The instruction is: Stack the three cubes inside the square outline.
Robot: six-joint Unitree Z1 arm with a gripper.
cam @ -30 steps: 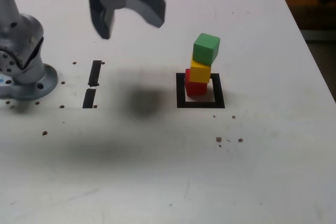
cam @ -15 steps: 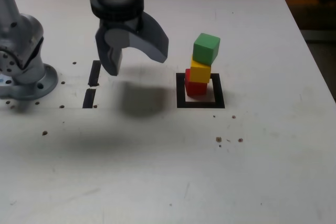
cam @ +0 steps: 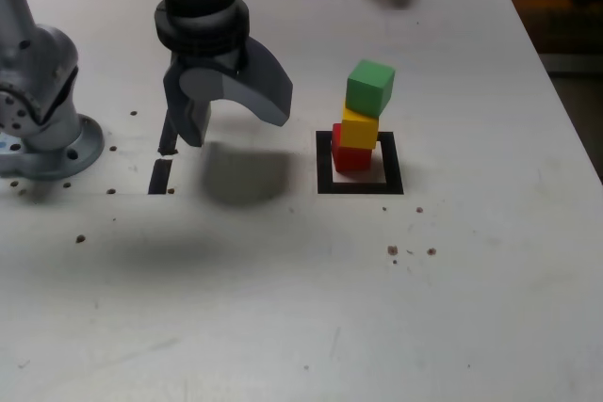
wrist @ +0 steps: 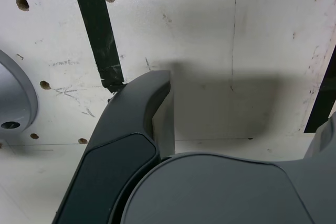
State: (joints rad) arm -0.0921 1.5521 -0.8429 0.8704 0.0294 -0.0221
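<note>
Within the square tape outline (cam: 326,163), centred at about three o'clock from the gripper (cam: 237,129) in the exterior view, the three cubes are stacked. The red cube (cam: 351,159) is set on the white centre as the base, towards the outline's eleven o'clock, so the whole footprint is kept inside the tape. On it the yellow cube (cam: 359,127) is carried, and on that the green cube (cam: 370,88), turned and offset towards one o'clock. Each is held up only by the one beneath, so the uneven column could probably be toppled by a light knock.

The gripper's jaws are spread wide with nothing held between them; it is suspended above bare tabletop, near the upper tape strip (cam: 171,131) at nine o'clock, presumably so that the column is not brushed. The stacking is judged complete; only a retreat towards nine o'clock seems called for.
</note>
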